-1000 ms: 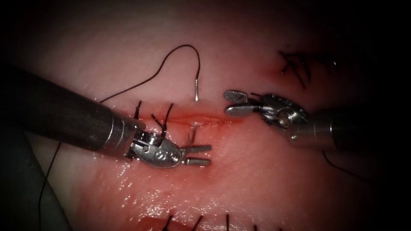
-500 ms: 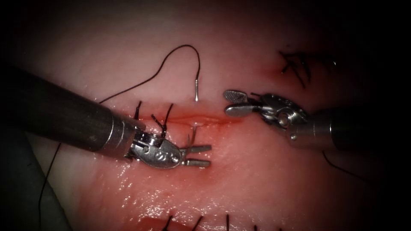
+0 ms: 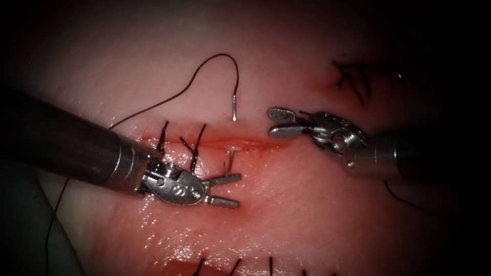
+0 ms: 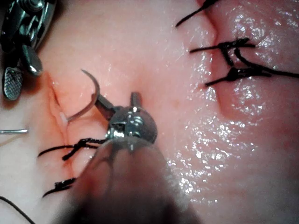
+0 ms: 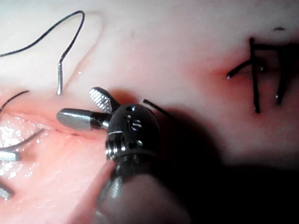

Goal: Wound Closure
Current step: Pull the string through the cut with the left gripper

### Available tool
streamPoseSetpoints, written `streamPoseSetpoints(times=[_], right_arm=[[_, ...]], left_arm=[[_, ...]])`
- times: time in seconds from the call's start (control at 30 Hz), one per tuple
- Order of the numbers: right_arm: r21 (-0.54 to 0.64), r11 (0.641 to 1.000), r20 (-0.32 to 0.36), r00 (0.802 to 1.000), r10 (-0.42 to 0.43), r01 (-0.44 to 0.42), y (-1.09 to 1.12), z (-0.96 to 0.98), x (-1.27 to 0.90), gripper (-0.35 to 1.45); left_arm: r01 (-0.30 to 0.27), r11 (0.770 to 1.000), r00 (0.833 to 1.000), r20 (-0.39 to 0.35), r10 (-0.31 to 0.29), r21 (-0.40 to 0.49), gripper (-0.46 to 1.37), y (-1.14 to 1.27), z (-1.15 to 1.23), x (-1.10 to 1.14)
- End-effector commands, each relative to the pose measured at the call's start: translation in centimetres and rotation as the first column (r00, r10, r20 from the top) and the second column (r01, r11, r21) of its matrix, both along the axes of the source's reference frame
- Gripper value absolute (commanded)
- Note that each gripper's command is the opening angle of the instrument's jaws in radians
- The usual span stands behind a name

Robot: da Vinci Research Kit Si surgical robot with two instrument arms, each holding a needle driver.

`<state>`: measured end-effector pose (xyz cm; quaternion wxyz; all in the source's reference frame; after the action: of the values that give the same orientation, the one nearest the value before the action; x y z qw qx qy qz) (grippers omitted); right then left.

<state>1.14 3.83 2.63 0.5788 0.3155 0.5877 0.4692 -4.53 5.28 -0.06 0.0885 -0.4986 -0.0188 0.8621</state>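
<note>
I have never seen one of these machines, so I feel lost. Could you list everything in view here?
tissue: one, pale pink, lying under everything.
cut: one, red, running across the middle of the endoscope view.
red fluid: a smear, red, along the cut.
needle: one, silver, curved, in the tissue across the cut; tail out above, tip out below; neither tool holds it.
thread: one, black, looping leftward from the needle's tail.
stitches: two, black, across the cut's left part.
left tool: one, silver, below the cut beside the needle's tip; jaws open, holding nothing.
right tool: one, silver, at the cut's right end; jaws open, holding nothing.
</note>
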Motion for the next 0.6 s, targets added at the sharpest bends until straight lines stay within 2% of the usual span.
streamPoseSetpoints(times=[0.03, 0.13, 0.3, 0.47, 0.6], right_arm=[[0.0, 1.0, -0.004, 1.0, -0.002, 0.002, 0.0, 0.0, 0.0, 1.03], [0.0, 1.0, -0.004, 1.0, -0.002, 0.002, 0.0, 0.0, 0.0, 1.03], [0.0, 1.0, -0.004, 1.0, -0.002, 0.002, 0.0, 0.0, 0.0, 1.02], [0.0, 1.0, -0.004, 1.0, -0.002, 0.002, 0.0, 0.0, 0.0, 1.02], [-0.001, 1.0, -0.006, 1.0, 0.0, 0.0, 0.0, 0.0, 0.0, 1.02]], left_arm=[[-0.005, 1.0, 1.0, -0.002, 0.005, 0.014, 0.52, -0.03, -0.01, 0.02], [-0.028, 0.998, 0.999, -0.036, 0.03, 0.055, 0.51, -0.1, -0.03, 0.07], [-0.026, 0.996, 0.999, -0.036, 0.029, 0.088, 0.58, -0.13, -0.03, 0.17], [-0.007, 0.996, 0.999, -0.053, 0.012, 0.086, 0.57, -0.09, -0.02, 0.29], [0.01, 0.997, 0.998, -0.07, -0.004, 0.08, 0.67, -0.01, -0.03, 0.33]])
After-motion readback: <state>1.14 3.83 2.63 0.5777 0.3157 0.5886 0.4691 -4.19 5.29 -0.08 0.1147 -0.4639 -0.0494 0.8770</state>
